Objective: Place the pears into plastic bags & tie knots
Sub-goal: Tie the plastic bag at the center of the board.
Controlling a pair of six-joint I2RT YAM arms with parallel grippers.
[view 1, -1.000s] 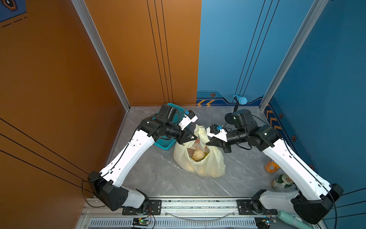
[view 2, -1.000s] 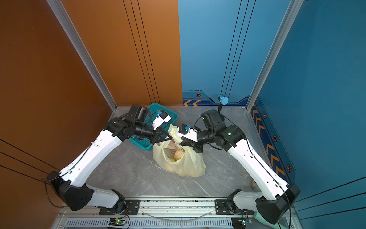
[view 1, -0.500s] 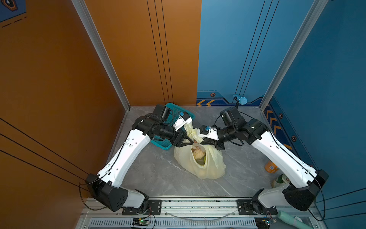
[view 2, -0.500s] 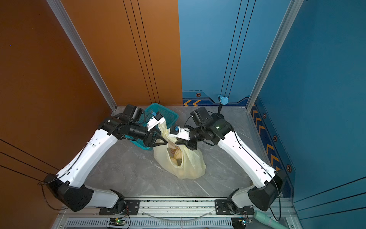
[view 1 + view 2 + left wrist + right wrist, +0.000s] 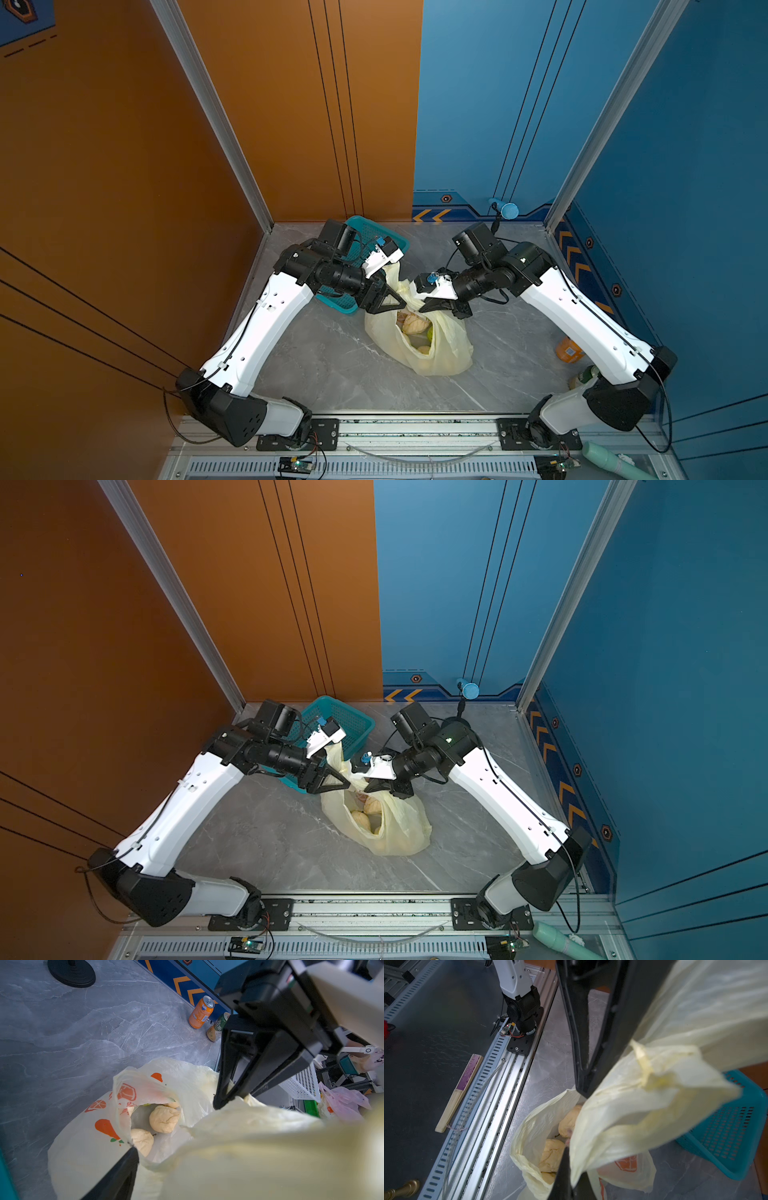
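Note:
The pale-yellow plastic bag (image 5: 449, 353) printed with orange fruits lies on the grey floor with its mouth gaping in both top views (image 5: 403, 833). Cream pears (image 5: 164, 1119) and one green pear (image 5: 430, 332) sit inside it. My left gripper (image 5: 397, 297) is open at the bag's mouth. One black finger (image 5: 122, 1169) shows, and bag plastic (image 5: 249, 1147) draped across the jaws hides the other. My right gripper (image 5: 422, 308) is shut on a handle strip of the bag (image 5: 633, 1105), close to the left one. No knot shows.
A teal perforated basket (image 5: 361, 245) stands behind the left arm, near the bag. An orange can (image 5: 200, 1013) and a green can (image 5: 218, 1026) stand by the right wall. A black round base (image 5: 71, 972) sits at the back. The metal rail (image 5: 415, 424) runs along the front.
My left gripper has opened and let go of the bag's handle. My right gripper has carried its handle leftwards, up to the left gripper.

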